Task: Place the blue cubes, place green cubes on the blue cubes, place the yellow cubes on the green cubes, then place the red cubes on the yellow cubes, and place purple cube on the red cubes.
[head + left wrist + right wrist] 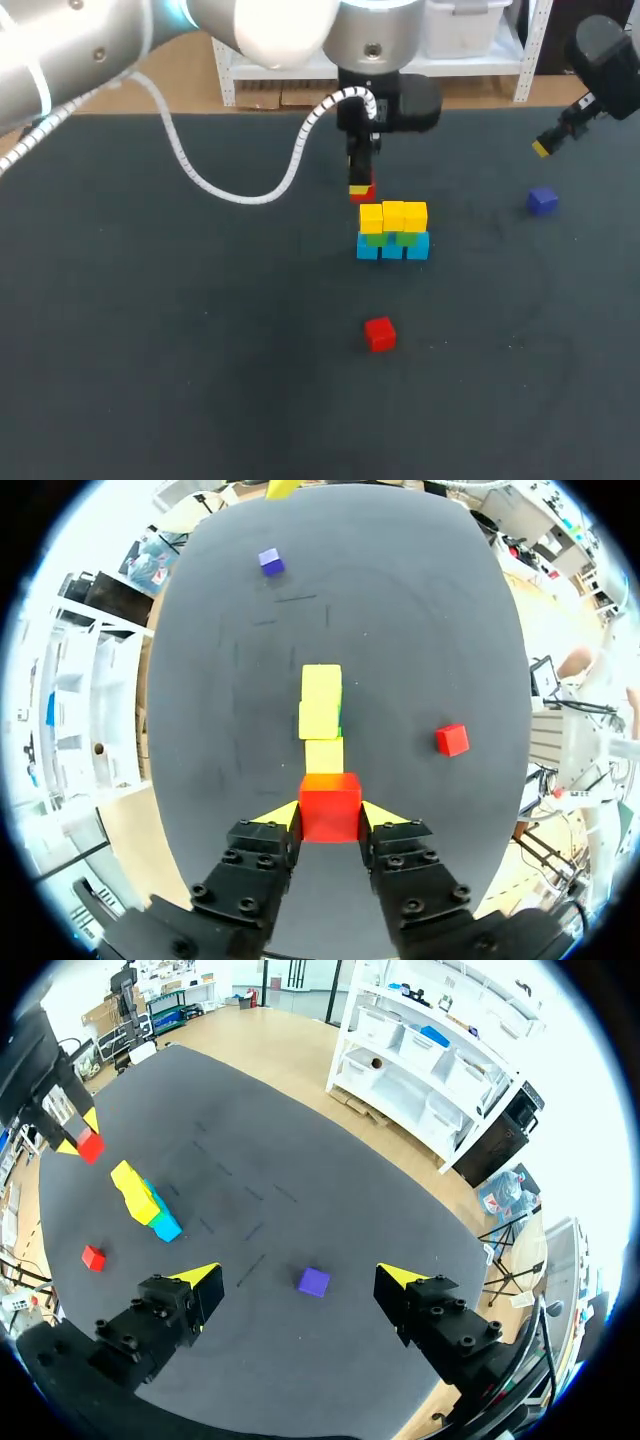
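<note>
Blue cubes (392, 250), green cubes (391, 238) and yellow cubes (393, 215) are stacked. Left gripper (330, 816) clamps a red cube (330, 802) beside them. A second red cube (379, 333) lies loose. The purple cube (542, 200) waits near the right gripper (300, 1277), whose fingers are apart. Red and purple layers remain.

The table (150, 350) has a dark grey, matt top with a few faint short marks (215, 1160) on it. Beyond its far edge lies a light wooden floor (290, 1050). On this floor stands a white shelf unit (430, 1070) with pale storage boxes (385, 1025). The light is bright and even.
</note>
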Motion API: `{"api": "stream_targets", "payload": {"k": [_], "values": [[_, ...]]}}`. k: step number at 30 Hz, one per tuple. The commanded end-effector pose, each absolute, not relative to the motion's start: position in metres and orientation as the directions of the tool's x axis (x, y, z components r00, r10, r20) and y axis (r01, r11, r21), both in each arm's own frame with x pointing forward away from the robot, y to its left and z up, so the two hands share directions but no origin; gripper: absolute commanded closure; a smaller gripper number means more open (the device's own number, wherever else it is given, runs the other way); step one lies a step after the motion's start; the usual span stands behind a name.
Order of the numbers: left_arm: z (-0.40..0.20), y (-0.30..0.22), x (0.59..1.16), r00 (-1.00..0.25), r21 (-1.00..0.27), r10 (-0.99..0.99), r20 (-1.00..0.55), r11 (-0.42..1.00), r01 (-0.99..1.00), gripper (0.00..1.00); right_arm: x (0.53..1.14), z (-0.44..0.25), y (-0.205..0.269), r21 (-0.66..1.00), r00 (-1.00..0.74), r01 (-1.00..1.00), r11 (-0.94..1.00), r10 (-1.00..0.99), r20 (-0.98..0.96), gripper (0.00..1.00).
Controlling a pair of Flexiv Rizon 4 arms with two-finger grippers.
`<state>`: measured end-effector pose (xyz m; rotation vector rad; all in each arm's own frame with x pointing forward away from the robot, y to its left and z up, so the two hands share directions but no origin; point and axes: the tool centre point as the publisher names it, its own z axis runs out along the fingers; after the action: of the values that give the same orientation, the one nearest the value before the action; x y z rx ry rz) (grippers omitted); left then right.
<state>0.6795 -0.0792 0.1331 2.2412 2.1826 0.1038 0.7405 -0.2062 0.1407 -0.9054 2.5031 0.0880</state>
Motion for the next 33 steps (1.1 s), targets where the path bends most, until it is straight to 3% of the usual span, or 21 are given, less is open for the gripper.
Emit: {"api": "stream_targets", "payload": {"k": [1,33], "values": [[0.125,-0.091,0.691,0.033,0.018,0.996,0.080,-0.034,0.999,1.00,0.742,0.140,-0.206,-0.097,-0.669,-0.619,0.779,-0.588,-0.454,0.00],[0.101,-0.109,0.686,0.037,-0.023,0.996,0.084,-0.035,0.999,1.00,0.742,0.140,-0.206,-0.097,-0.669,-0.619,0.779,-0.588,-0.454,0.00]]}}
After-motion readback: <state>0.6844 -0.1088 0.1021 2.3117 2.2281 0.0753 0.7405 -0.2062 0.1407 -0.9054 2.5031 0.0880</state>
